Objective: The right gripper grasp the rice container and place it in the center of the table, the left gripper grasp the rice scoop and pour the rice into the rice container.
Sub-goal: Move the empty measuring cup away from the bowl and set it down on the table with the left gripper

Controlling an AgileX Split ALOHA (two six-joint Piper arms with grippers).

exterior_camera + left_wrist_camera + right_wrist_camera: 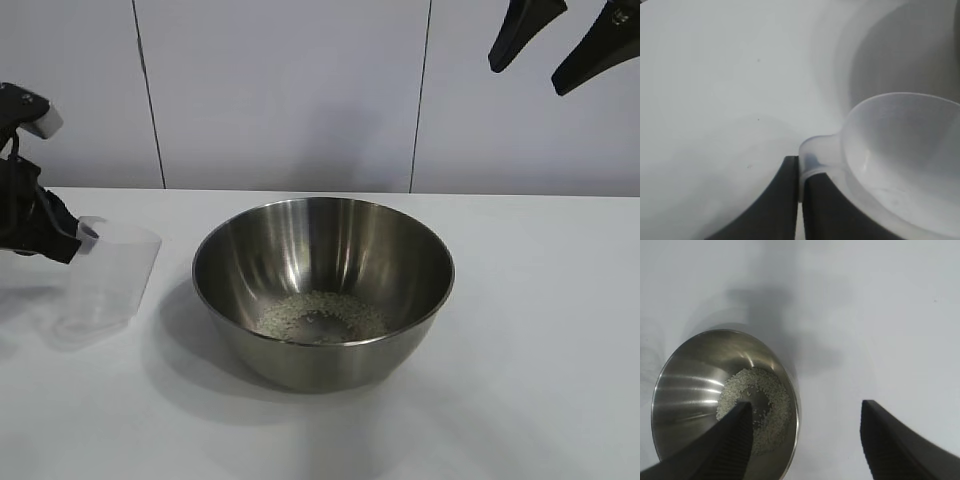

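Note:
The rice container (322, 285), a large shiny steel bowl, stands in the middle of the white table (540, 380). A thin ring of rice (320, 316) lies on its bottom, also seen from above as rice (757, 407) in the rice container (695, 390). Left of the bowl, the translucent rice scoop (105, 282) rests low over the table. My left gripper (75, 240) is shut on its small handle tab; the left wrist view shows the left gripper (800, 172) pinching the tab of the rice scoop (900, 160), which looks empty. High above at the right, my right gripper (545, 45) hangs open and empty, as does the right gripper (805, 410) in its own view.
A white panelled wall (290, 90) closes off the back of the table. Bare tabletop lies to the right of the bowl and in front of it.

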